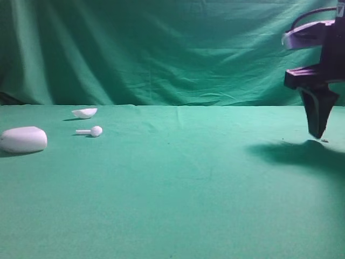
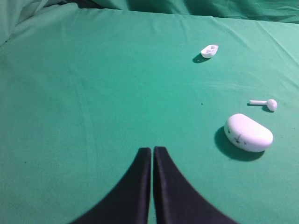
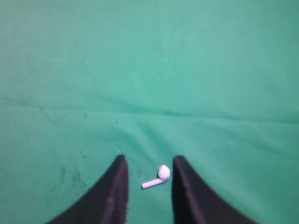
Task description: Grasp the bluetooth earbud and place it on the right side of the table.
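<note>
In the exterior high view, the right gripper (image 1: 318, 132) hangs low over the right side of the table (image 1: 178, 189), fingertips pointing down almost to the green cloth above their own shadow; the thing between them cannot be made out from here. Far off on the left lie a pebble-shaped case (image 1: 23, 139), a straight-stemmed earbud (image 1: 90, 131) and a white shell-like piece (image 1: 84, 113), all well apart from the working arm, so they look like bystanders rather than targets. In the left wrist view, the left gripper (image 2: 152, 151) shows its two dark fingers pressed together with nothing between them, parked over bare cloth with the case to its right, apparently kept out of the way. In the right wrist view, the bluetooth earbud (image 3: 157, 177) lies on the cloth between the parted fingers, its head close to the finger on the view's right and its stem angled toward the other; neither finger clearly touches it. The jaws stand spread around it without clamping it, so this reads as either the close of a grasp or a release on the right side, and which cannot be told.
</note>
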### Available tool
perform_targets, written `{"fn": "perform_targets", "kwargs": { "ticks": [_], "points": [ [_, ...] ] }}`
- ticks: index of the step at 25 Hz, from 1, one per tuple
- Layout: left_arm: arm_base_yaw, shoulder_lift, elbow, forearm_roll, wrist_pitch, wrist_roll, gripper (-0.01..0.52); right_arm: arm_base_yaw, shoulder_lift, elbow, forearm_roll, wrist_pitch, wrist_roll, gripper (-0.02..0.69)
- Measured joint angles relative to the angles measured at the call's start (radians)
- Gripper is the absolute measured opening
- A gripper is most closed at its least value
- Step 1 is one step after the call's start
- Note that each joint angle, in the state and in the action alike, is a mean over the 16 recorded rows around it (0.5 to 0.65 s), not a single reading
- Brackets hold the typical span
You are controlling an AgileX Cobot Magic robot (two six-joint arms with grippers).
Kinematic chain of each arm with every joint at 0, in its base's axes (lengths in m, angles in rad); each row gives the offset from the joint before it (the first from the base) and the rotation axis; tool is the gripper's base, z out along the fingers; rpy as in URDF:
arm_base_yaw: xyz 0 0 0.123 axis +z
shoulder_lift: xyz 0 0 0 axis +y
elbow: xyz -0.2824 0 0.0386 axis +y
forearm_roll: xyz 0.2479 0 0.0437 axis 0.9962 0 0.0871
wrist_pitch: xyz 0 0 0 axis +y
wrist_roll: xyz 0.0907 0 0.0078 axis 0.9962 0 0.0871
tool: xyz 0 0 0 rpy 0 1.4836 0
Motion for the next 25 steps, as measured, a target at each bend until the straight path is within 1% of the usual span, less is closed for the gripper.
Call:
{"fn": "perform_targets", "kwargs": {
  "ticks": [6,8,10,13,20,25],
  "points": [
    [0.000,0.000,0.000,0.000,0.000,0.000,0.000,0.000,-0.259,0.000,0.052,0.133,-0.004,0.085],
    [0.000,0.000,0.000,0.000,0.000,0.000,0.000,0.000,-0.344,0.017,0.073,0.169,-0.005,0.041],
    [0.000,0.000,0.000,0.000,0.000,0.000,0.000,0.000,-0.429,0.041,0.092,0.201,-0.008,0.013],
    [0.000,0.000,0.000,0.000,0.000,0.000,0.000,0.000,-0.555,0.085,0.118,0.236,-0.015,0.000],
    [0.000,0.000,0.000,0.000,0.000,0.000,0.000,0.000,-0.841,0.212,0.170,0.270,-0.036,0.000],
    [0.000,0.000,0.000,0.000,0.000,0.000,0.000,0.000,-0.996,0.273,0.223,0.297,-0.054,0.000]
  ]
}}
